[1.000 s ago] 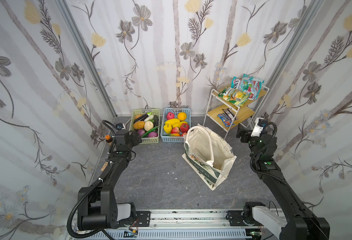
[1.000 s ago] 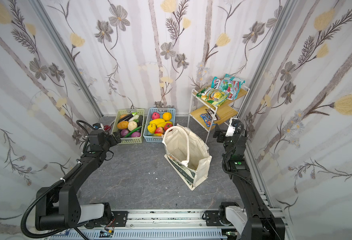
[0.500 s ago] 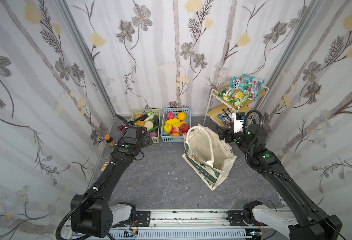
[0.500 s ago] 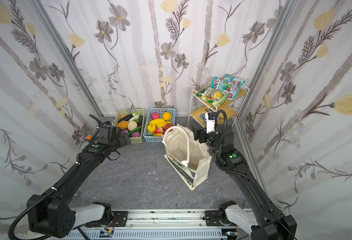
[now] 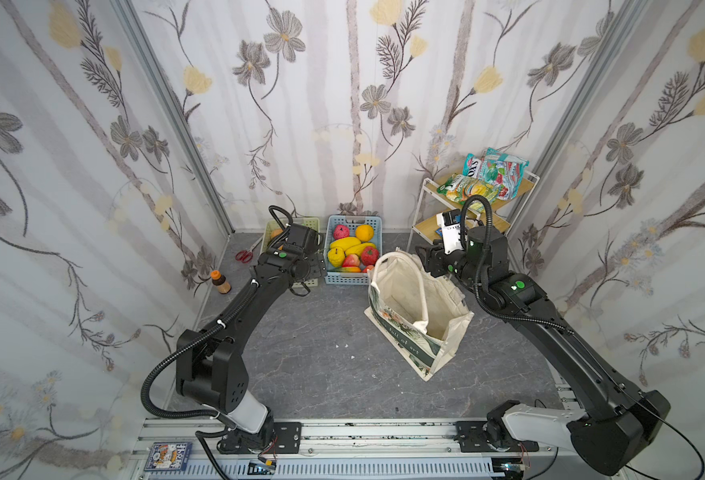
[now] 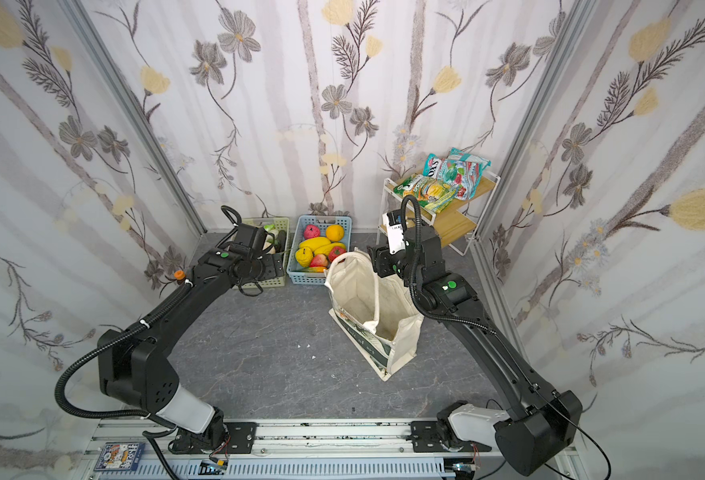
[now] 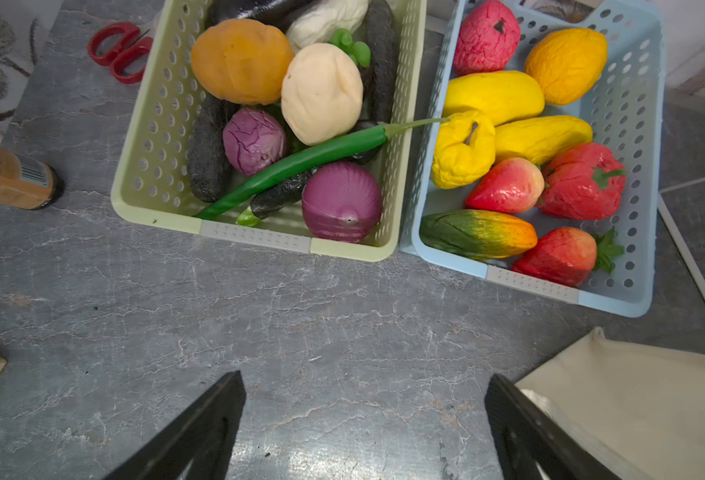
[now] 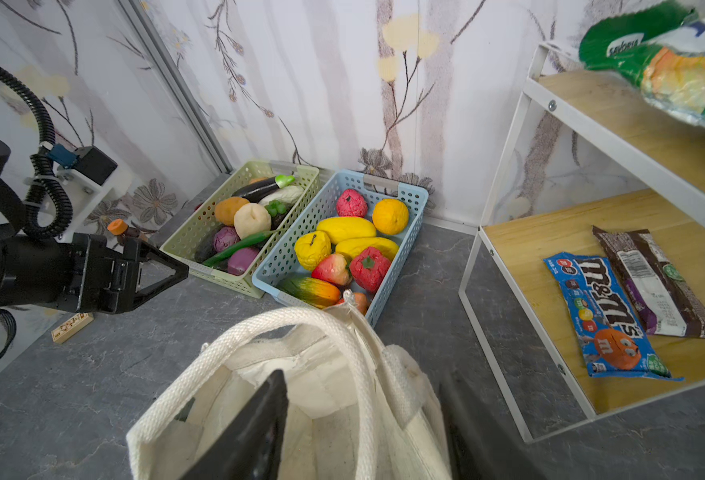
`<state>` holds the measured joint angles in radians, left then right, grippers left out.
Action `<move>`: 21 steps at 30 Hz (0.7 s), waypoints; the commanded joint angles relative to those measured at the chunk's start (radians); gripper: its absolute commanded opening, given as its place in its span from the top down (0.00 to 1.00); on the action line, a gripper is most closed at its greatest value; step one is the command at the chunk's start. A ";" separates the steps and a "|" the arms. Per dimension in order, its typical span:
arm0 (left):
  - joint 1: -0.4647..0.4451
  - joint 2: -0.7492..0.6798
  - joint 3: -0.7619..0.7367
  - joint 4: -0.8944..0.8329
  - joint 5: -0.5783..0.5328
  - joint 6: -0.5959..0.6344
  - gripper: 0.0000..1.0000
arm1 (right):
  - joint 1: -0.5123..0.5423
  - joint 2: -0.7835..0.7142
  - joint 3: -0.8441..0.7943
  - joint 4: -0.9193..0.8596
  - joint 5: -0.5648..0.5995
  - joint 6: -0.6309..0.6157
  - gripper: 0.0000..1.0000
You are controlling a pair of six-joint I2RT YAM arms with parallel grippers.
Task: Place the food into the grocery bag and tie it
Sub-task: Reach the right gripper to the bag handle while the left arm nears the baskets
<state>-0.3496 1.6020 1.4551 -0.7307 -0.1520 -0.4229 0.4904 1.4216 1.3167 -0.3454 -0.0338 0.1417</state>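
Zero items packed, so I'd call this the first pick. Left gripper [image 7: 363, 376] wide open over bare table [image 7: 300, 311], just short of the green basket [image 7: 255, 237] of vegetables [image 7: 321, 93]; fruit [image 7: 492, 95] in the blue basket [image 7: 531, 282] beside it. Bag [image 5: 404, 299] stands open, looks empty. Right gripper [image 8: 363, 380] straddles its rim, one jaw inside; clamped or not, can't tell. Candy packets [image 8: 604, 316] on the shelf [image 8: 529, 232]. Next: left moves right, toward the fruit in the blue basket; right should hold the mouth open.
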 commanded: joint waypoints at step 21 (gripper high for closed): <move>-0.114 0.057 0.105 -0.146 0.047 -0.066 0.10 | -0.050 0.169 0.156 -0.452 0.209 -0.115 0.42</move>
<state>-0.4629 1.6688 1.5677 -0.8635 -0.0803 -0.4702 0.4423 1.5806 1.4731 -0.8059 0.1749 0.0582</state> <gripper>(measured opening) 0.898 0.581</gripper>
